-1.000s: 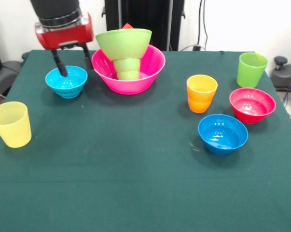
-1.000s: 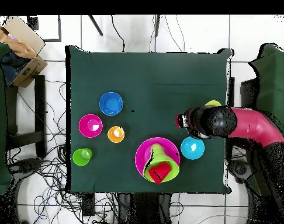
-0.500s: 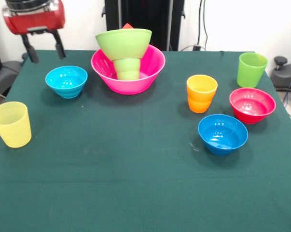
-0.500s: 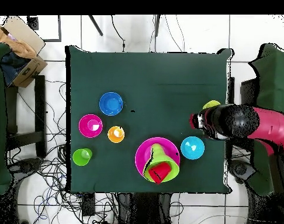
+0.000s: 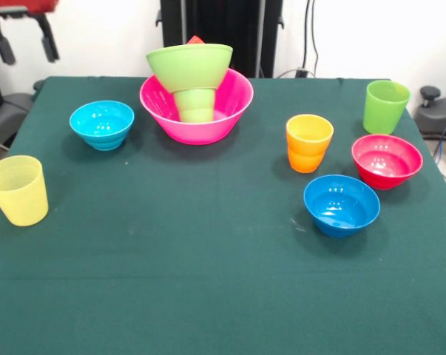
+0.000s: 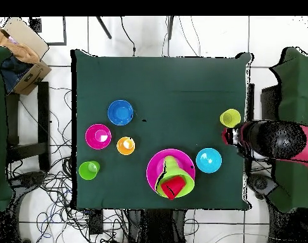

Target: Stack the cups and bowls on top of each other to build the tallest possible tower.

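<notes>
A: Starting big: green-clothed table (image 5: 208, 296), ten pieces on it. Where's the tower (image 5: 195, 89)?

B: Toward the far edge in the front view, a little left of middle. Large pink bowl (image 5: 230, 111) at the base, small green cup (image 5: 197, 105) mouth-up inside it, lime green bowl (image 5: 189, 65) perched on that, just a sliver of red cup (image 5: 196, 40) showing above. Leaning a touch, judging by the overhead view.

A: And loose?

B: Three small bowls: light blue bowl (image 5: 101, 124) just left of the tower, magenta bowl (image 5: 386, 160) and darker blue bowl (image 5: 341, 204) well apart on the right. Then three cups, all upright, mouths up: taller lime green cup (image 5: 386, 106) and orange cup (image 5: 308, 143) to the right, pale yellow cup (image 5: 17, 190) alone at the left edge.

A: Gripper (image 5: 25, 46)?

B: High at the top-left corner. Fingers (image 5: 2, 49) spread wide, nothing between them.

A: So which way to the next piece?

B: From above, tip just inside the table's right edge, between the pale yellow cup and the light blue bowl, both close. Everything else across the cloth, past the tower. Probably one of those two next. For the cup: long axis vertical, so straight down over the rim. For the bowl: down and inward toward the tower, minding the lean.
</notes>
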### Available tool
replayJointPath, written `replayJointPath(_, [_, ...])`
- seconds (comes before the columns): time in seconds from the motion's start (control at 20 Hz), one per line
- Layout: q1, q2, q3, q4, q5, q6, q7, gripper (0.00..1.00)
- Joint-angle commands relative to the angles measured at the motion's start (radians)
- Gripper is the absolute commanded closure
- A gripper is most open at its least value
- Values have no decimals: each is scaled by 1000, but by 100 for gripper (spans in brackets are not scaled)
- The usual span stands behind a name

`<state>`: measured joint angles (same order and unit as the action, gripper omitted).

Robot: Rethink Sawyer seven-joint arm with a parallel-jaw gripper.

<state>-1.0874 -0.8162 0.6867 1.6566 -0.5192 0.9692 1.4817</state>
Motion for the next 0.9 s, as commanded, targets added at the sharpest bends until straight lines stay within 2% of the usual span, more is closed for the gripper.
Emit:
replayJointPath(0.05, [-49, -152, 56, 172, 33, 82, -245, 0])
replayJointPath(0.25, [-72, -258, 69, 227, 67, 128, -266, 0])
replayJointPath(0.4, [-98, -307, 82, 267, 98, 135, -271, 0])
replayJointPath(0.9, [-222, -454, 164, 470, 213, 31, -314, 0])
